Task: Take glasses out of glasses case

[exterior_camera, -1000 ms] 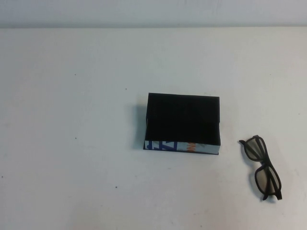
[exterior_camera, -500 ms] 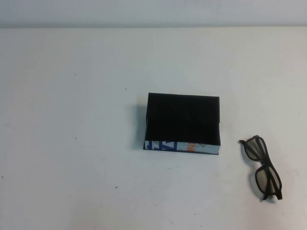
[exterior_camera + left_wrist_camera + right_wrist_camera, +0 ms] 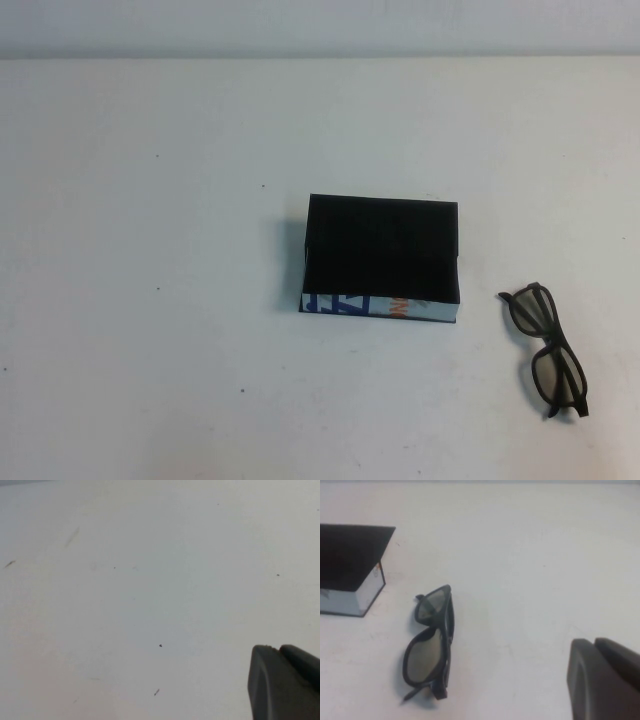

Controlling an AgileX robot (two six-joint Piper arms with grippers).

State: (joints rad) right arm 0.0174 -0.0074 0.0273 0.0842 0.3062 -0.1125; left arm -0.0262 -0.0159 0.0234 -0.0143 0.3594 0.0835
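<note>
Glasses case: you see only black lining inside.
Glasses: folded on the worktop, right of it.
Left gripper: over bare worktop, shut.
Right gripper: near the glasses, likewise shut.

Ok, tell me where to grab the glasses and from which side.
Grip the glasses at the thin bridge between the lenses, from straight above: they lie folded flat on the table, right of the case. Right gripper is nearest; left gripper is parked.
</note>
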